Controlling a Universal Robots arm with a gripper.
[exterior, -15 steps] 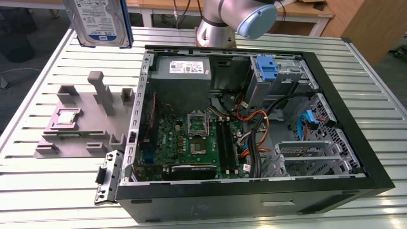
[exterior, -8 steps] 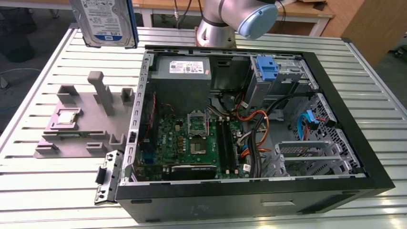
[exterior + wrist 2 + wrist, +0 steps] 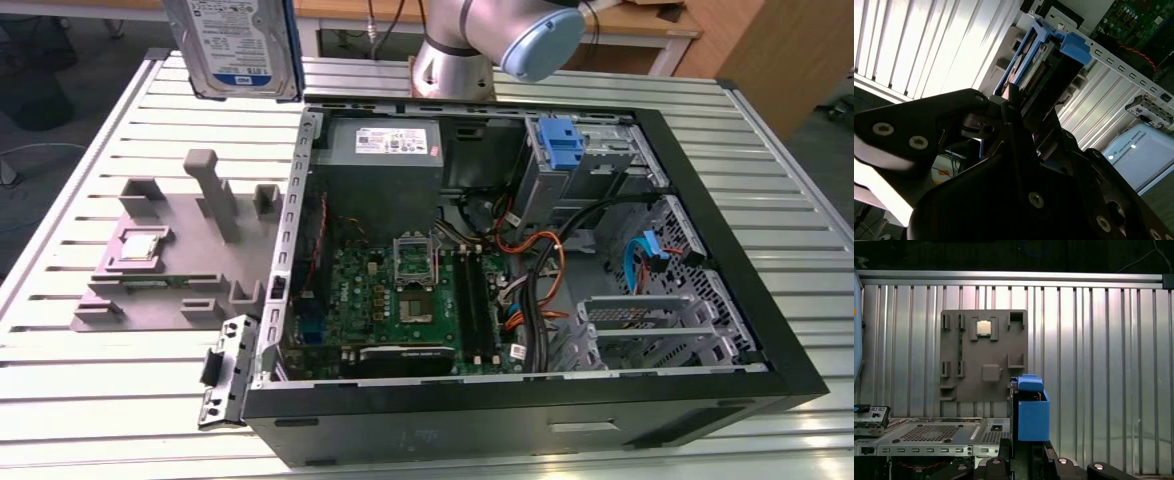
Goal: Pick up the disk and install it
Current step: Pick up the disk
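The fingers are clenched on the disk. In the second wrist view the 2 dark fingers close against its flat sides, and its blue bracket juts out past them. The disk hangs upright in the air under the arm. It sits above the far part of the table, off the exterior view's left of the open computer case, and touches neither.

The step in hand looks like the carry: the disk is lifted but not yet installed. The grey fixture on the table holds the processor chip and a green memory stick, and its other slots appear bare. The drive cage, at the case's far corner, is well apart from the disk. By my judgement, seating the disk calls for turning its bracket square to the cage opening and staying clear of the orange cables.

The exterior view shows the disk's blue-and-white label face-on and the motherboard inside the case. The first wrist view shows the disk edge-on, with the fixture and chip behind it. Of the 3 views, the grip itself is clearest in the second wrist view.
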